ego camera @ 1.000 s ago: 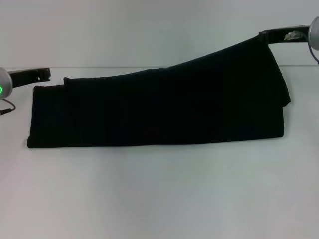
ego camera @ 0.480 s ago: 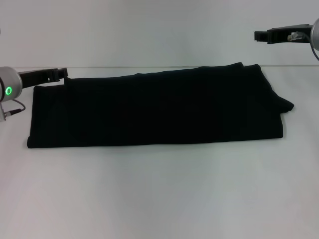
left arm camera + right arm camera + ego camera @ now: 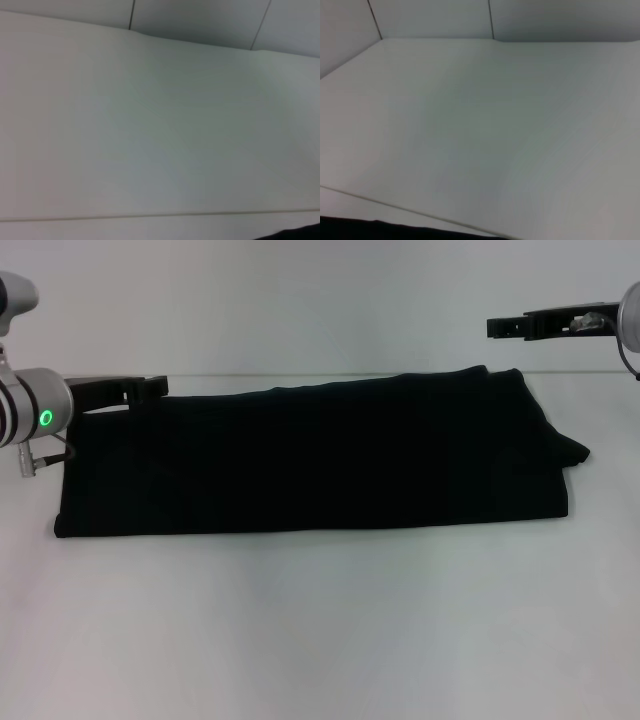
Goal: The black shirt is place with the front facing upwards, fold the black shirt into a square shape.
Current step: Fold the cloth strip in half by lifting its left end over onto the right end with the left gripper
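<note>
On the white table (image 3: 320, 630) the black shirt (image 3: 310, 455) lies folded in a long band, the left gripper (image 3: 150, 388) at its far left corner, the right gripper (image 3: 500, 327) raised clear, finger states unclear.

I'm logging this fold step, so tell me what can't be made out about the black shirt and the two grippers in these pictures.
- Black shirt, head view: the front is folded out of sight; layers merge into plain black.
- Left gripper, head view: finger gap unreadable against the shirt edge.
- Right gripper, head view: side-on above the shirt's right end; finger gap unreadable.
- Wrist views: mostly white table; only shirt slivers, cut off by the frame edge.
</note>
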Motion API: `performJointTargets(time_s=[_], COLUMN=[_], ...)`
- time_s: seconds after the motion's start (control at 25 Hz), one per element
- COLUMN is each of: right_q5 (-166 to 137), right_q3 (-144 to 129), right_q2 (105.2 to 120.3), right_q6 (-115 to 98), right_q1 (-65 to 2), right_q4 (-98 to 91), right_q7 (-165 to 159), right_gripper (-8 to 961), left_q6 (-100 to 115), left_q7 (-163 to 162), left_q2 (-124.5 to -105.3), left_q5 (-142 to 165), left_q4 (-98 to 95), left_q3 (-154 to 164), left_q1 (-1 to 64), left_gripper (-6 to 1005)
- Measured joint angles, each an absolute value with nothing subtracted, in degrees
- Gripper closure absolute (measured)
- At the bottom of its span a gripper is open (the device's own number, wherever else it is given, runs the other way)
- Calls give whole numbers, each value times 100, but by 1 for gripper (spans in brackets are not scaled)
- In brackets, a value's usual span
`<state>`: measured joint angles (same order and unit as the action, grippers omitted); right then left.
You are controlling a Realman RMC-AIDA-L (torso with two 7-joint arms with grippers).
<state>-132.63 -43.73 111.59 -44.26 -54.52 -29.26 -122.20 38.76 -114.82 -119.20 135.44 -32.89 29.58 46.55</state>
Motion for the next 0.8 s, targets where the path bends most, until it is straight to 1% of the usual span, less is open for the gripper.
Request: performJointTargets(time_s=[0.32, 0.48, 0.64, 0.76, 0.8], right_q5=[-13186, -13159, -13134, -13111, -13111], right_q3=[-4374, -4377, -4377, -4380, -4380], right_q2=[11189, 11197, 11263, 11337, 11337], right_q6=[-4632, -4623, -4562, -4504, -4504], right_q1=[-5283, -5255, -5249, -5257, -5257], right_q4=[-3248, -3256, -3255, -3252, -3252], right_q7=[-12381, -12383, -12381, -12378, -12378], right_gripper=[196, 196, 197, 197, 198], left_q6=[3024, 2410, 2011, 1687, 1687], left_q7=[-11513, -11483, -11446, -11443, -11443], left_q2=[-12015, -11998, -11966, -12011, -12011], left_q5=[13562, 13583, 13584, 13565, 13565], left_q4=[-3095, -2734, -2459, -2359, -2359], left_q3=[3302, 3313, 3563, 3931, 3931], left_q1=[4748, 4863, 4945, 4954, 4954], left_gripper=[352, 352, 351, 351, 351])
